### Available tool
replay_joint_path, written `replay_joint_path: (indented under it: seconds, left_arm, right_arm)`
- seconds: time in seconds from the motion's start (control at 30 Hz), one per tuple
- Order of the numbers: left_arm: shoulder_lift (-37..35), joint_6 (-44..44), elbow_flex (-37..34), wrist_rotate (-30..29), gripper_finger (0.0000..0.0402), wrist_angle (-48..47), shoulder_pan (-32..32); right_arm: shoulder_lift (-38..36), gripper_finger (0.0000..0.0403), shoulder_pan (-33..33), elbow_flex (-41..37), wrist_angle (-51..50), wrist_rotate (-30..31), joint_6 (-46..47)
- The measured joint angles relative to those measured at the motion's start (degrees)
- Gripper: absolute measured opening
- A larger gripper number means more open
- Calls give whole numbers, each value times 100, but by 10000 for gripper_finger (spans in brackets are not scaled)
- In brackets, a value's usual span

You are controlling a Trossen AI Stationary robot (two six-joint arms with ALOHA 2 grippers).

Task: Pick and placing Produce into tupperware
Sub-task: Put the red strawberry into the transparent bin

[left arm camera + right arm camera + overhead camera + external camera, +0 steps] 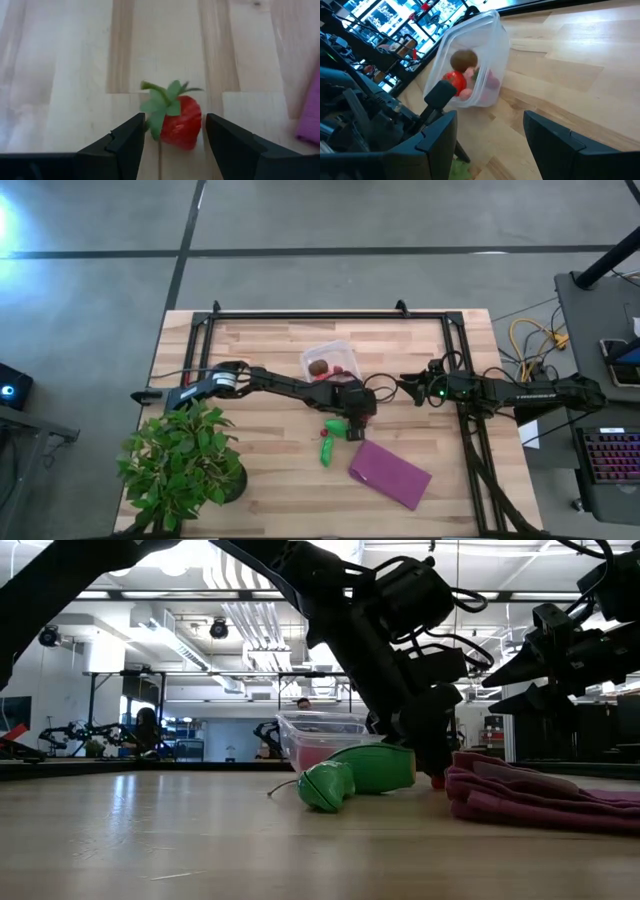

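**Straddling the strawberry: left gripper down at counter centre**

Left wrist view: left gripper (175, 142) spread, jaws either side of a red strawberry (182, 122) lying on the counter (60, 75). Berry sits between the fingers, nearer the far one, leafy cap toward the near one. Its long axis looks roughly across the gap, so my read is that a straight close should catch it. No contact yet that I can see.

High view, clock face on the counter: left gripper (356, 408) sits just past centre toward 3. Two green pods, one (336, 426) just beside the gripper, the other (325, 451) toward 6. Purple cloth (390, 473) at about 5. Potted plant (180, 465) at 8.

Tupperware (331, 361) toward 12 from the gripper, near it, already holding a brown ball (464, 59) and a red piece (454, 80) plus pinkish bits.

Right gripper (408, 383) hovers at 3, spread, empty, pointed at the tupperware. Left arm is clearly the nearer to the berry.

Judgement: pinch, lift, carry a short way toward 12.
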Motion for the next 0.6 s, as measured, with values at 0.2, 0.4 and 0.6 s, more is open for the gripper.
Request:
replay_joint_path:
  seconds: [0.2,0.4,0.6]
  left_arm:
    - [0,2,1,-68,196,4,4]
    - [0,4,5,-186,195,-6,5]
    - [0,4,12,-190,195,-73,6]
  right_arm:
    - [0,219,0,0,-2,0,0]
    - [1,219,1,0,0,-1,2]
    - [1,219,0,-2,0,-2,2]
